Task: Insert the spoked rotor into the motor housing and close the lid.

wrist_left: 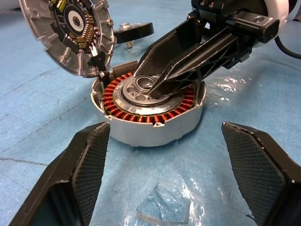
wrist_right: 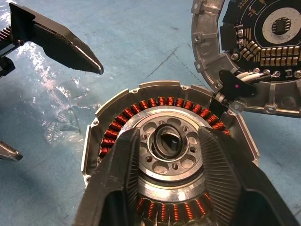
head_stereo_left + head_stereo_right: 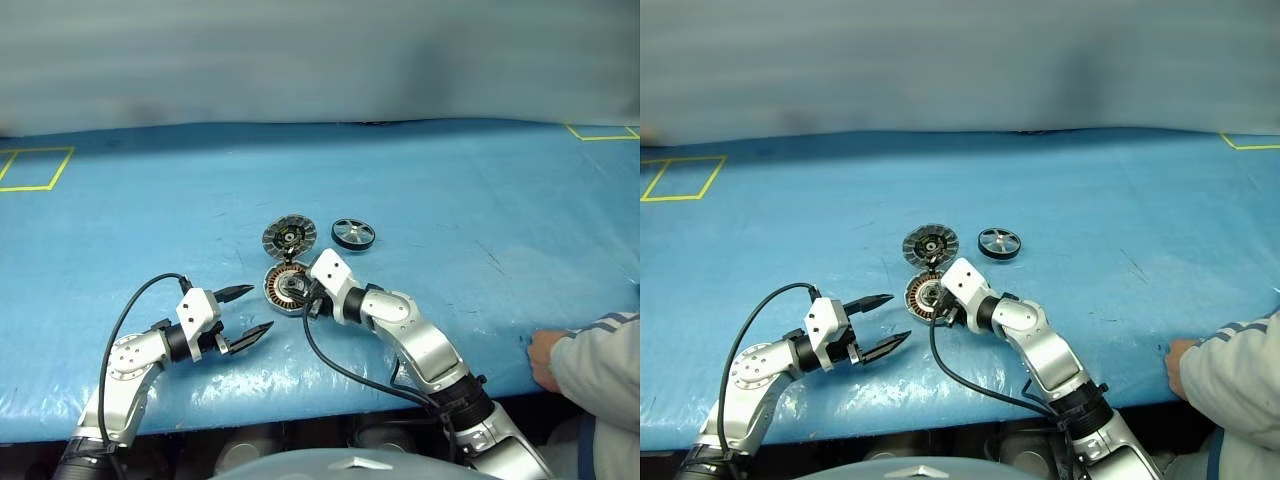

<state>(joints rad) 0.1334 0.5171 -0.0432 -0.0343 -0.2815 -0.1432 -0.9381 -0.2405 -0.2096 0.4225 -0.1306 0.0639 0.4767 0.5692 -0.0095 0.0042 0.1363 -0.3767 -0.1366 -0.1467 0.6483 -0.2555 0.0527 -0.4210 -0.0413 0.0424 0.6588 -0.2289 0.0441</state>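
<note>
— Where is the right hand (image 2: 169, 155)?

— Over the motor housing (image 1: 153, 110), its two black fingers (image 1: 188, 66) reaching down over the silver hub. From the right wrist view the fingers stand a little apart, one on each side of the small ring at the hub's centre. They clamp nothing that I can see — whether the tips touch the hub, I cannot tell.

— And the left hand (image 3: 248, 312)?

— Spread wide, holding nothing. It hangs just above the blue bench (image 3: 450, 180), pointing at the housing from the robot's left, near it but apart.

— The housing itself?

— It sits upright on the bench, copper windings ringing the hub, nothing in it. The lid (image 3: 289, 237) stands open on its hinge at the far side, its inner face with the dark centre turned toward the camera.

— The spoked rotor (image 3: 353, 234)?

— Lying flat on the bench, just beyond and to the right of the housing, beside the open lid, touched by neither hand.

— Anything else?

— A person's hand (image 3: 546, 358) in a striped sleeve (image 3: 600, 372) rests on the bench's near edge, far right, well apart from the parts.
</note>
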